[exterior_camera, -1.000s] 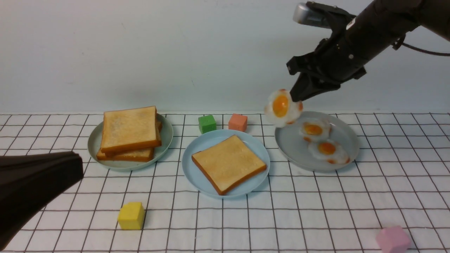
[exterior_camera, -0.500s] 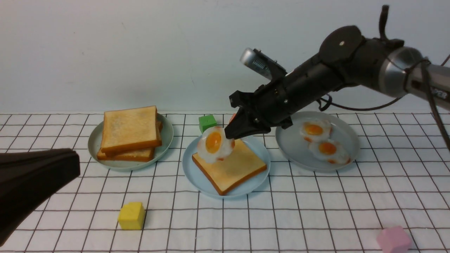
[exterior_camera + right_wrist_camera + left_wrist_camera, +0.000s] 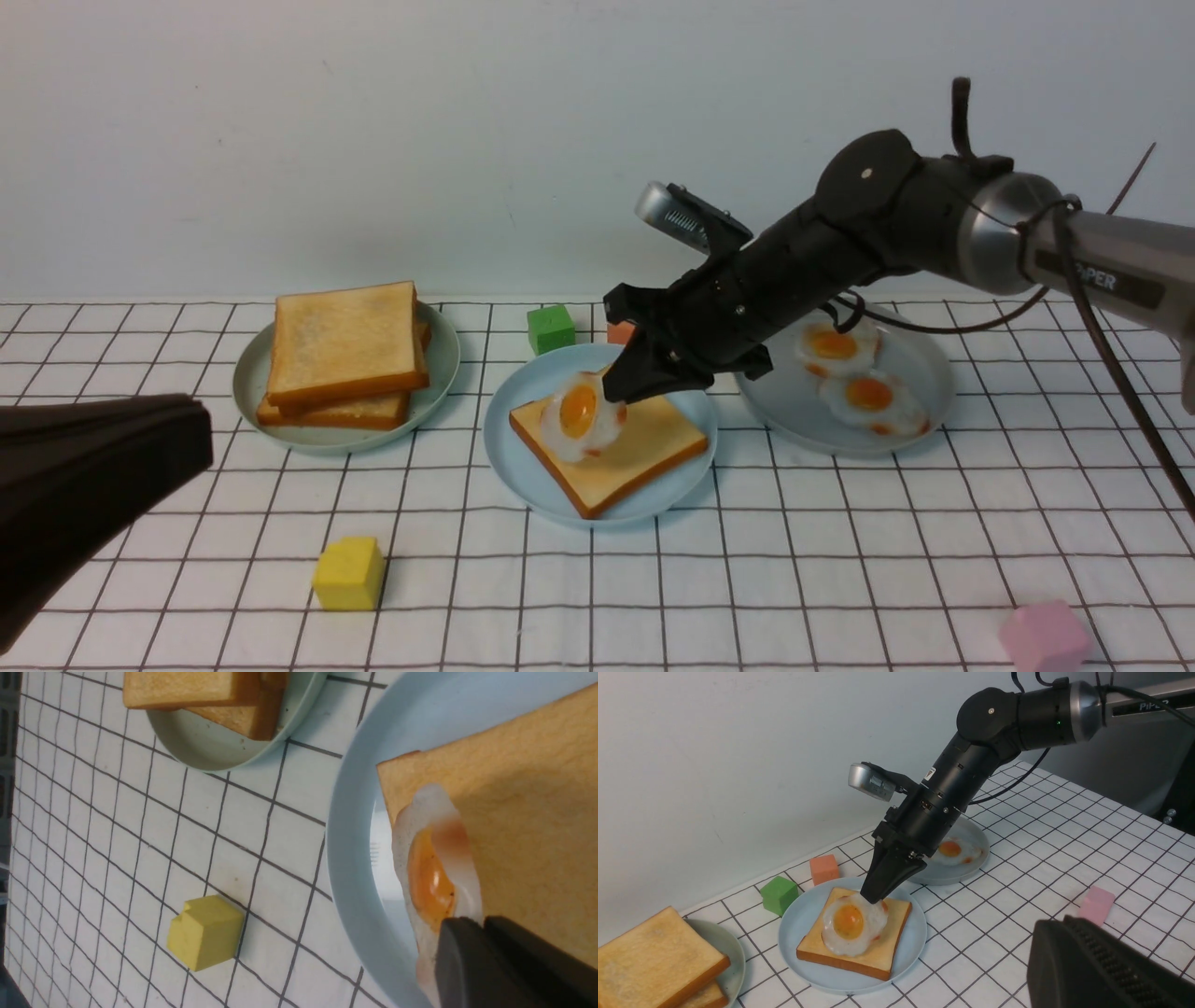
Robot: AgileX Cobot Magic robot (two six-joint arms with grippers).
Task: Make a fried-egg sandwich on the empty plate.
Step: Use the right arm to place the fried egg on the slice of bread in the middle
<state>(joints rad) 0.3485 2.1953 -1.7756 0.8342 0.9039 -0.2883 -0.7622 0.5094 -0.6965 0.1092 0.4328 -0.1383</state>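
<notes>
Egg [image 3: 581, 415], one: pinched at its rim by my right pincer [image 3: 618, 390], jaws nearly closed on it. It hangs tilted, yolk facing the near edge, low over the toast [image 3: 644, 448]. That slice lies flat on the blue plate [image 3: 509, 467], mid-worktop. My left pincer [image 3: 196, 437]: closed, holding nothing, over the near left edge. Toast stack [image 3: 344, 341] on the grey-green plate [image 3: 441, 371], far left. Two spare eggs [image 3: 868, 392] on the grey plate [image 3: 924, 373], far right. Green cube [image 3: 550, 329] and salmon cube [image 3: 824, 869] by the far edge; yellow cube [image 3: 348, 572] near the left front; pink cube [image 3: 1043, 635], near right corner.
</notes>
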